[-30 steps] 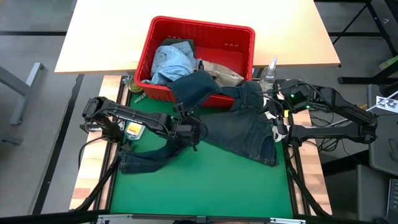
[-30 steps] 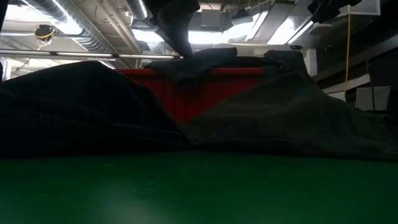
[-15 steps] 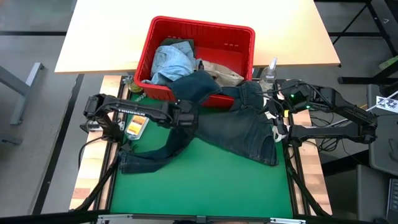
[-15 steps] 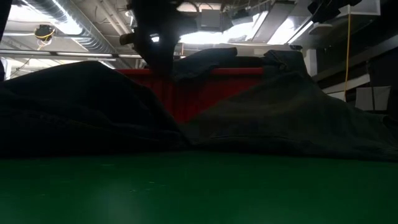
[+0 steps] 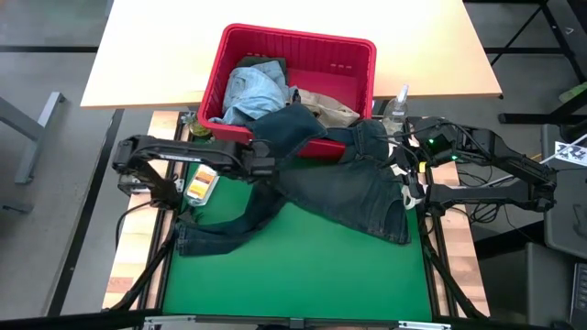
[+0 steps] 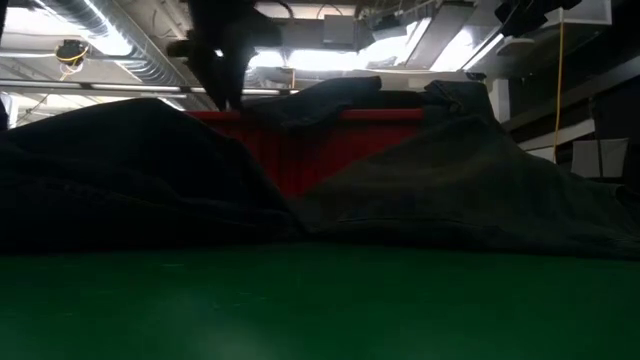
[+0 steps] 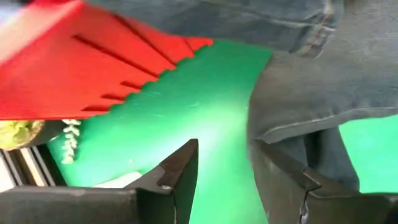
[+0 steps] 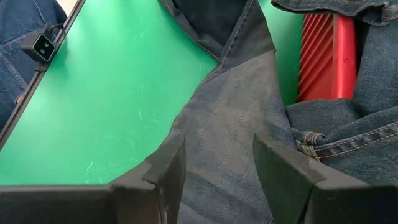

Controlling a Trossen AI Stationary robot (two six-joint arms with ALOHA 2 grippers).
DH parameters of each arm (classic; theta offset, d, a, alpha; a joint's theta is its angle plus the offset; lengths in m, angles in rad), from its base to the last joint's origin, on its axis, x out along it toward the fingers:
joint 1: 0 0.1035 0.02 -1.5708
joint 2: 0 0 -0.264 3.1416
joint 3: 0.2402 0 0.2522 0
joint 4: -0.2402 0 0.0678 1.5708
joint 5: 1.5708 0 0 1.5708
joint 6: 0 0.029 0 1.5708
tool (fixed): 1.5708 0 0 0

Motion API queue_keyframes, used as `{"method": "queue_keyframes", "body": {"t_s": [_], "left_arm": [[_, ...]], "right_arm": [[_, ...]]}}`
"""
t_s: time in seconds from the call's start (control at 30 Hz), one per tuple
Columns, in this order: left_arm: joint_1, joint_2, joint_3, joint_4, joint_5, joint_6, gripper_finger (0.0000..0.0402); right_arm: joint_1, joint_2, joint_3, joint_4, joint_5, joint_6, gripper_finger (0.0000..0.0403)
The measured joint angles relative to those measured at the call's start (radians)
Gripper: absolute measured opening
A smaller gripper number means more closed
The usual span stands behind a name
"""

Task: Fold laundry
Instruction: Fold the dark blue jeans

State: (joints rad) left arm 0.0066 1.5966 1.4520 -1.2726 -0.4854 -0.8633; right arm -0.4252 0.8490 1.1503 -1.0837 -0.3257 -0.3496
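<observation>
The jeans (image 5: 353, 188) are lying spread across the green mat (image 5: 303, 266), their waist end draping up over the front rim of the red basket (image 5: 362, 69), one leg trailing off toward the mat's left edge. Light denim (image 5: 252, 92) and a khaki piece (image 5: 326, 105) are sitting inside the basket. The left gripper (image 5: 264, 163) is hovering just in front of the basket with its jaws parted, gripping nothing. The right gripper (image 5: 410, 194) is waiting at the jeans' right edge, jaws standing apart and empty above the denim.
</observation>
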Motion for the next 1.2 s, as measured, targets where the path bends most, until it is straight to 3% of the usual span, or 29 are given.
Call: {"method": "queue_keyframes", "body": {"t_s": [0.07,0.17,0.37,0.47,0.67,1.2], "left_arm": [[-0.001,-0.066,-0.076,0.046,0.007,-0.015,0.0144],[-0.001,-0.182,-0.273,0.253,0.053,-0.048,0.0144],[0.005,-0.334,-0.676,1.035,0.098,-0.074,0.0144],[0.017,-0.336,-0.779,1.249,0.088,-0.079,0.0144],[0.053,-0.327,-0.840,1.333,0.073,-0.164,0.0144],[0.100,-0.325,-0.838,1.421,0.117,-0.122,0.0144]], "right_arm": [[0.000,0.000,0.000,0.000,0.000,0.000,0.0186],[0.000,0.000,0.000,0.000,0.000,0.000,0.0186],[0.000,0.000,0.000,0.000,0.000,0.000,0.0186],[0.000,0.000,0.000,0.000,0.000,0.000,0.0186],[0.000,0.000,0.000,0.001,0.001,0.000,0.0186],[0.000,0.000,0.000,0.001,0.003,-0.029,0.0186]]}}
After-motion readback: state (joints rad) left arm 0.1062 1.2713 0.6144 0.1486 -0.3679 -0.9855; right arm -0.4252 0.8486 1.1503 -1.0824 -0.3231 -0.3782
